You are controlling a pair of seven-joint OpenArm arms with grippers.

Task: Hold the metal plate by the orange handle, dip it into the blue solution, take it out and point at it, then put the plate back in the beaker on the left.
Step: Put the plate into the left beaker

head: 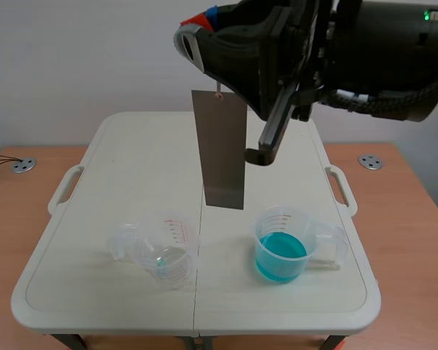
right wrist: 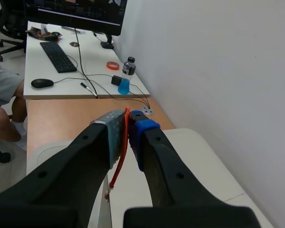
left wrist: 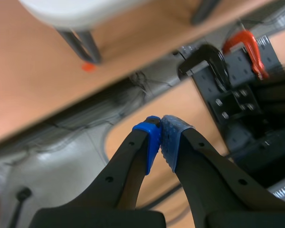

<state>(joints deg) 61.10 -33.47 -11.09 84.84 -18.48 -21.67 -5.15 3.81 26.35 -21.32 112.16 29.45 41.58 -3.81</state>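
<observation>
A grey metal plate (head: 223,149) hangs upright in the air over the middle of the white table, between and behind the two beakers. Its orange handle (right wrist: 126,137) is a thin loop pinched between the pads of my right gripper (right wrist: 129,124), which is raised high across the scene (head: 198,25). The clear beaker of blue solution (head: 281,244) stands right of the plate's lower edge. The empty clear beaker (head: 160,251) on the left stands upright. My left gripper (left wrist: 160,135) is shut on nothing, looking at the floor beside the table; the scene view does not show it.
The white folding table (head: 66,191) rests on a wooden desk with two metal discs (head: 23,165) (head: 370,162). A black part of the right arm (head: 266,142) hangs beside the plate. Beyond the right gripper are a desk with a keyboard (right wrist: 57,56) and a seated person's leg (right wrist: 4,95).
</observation>
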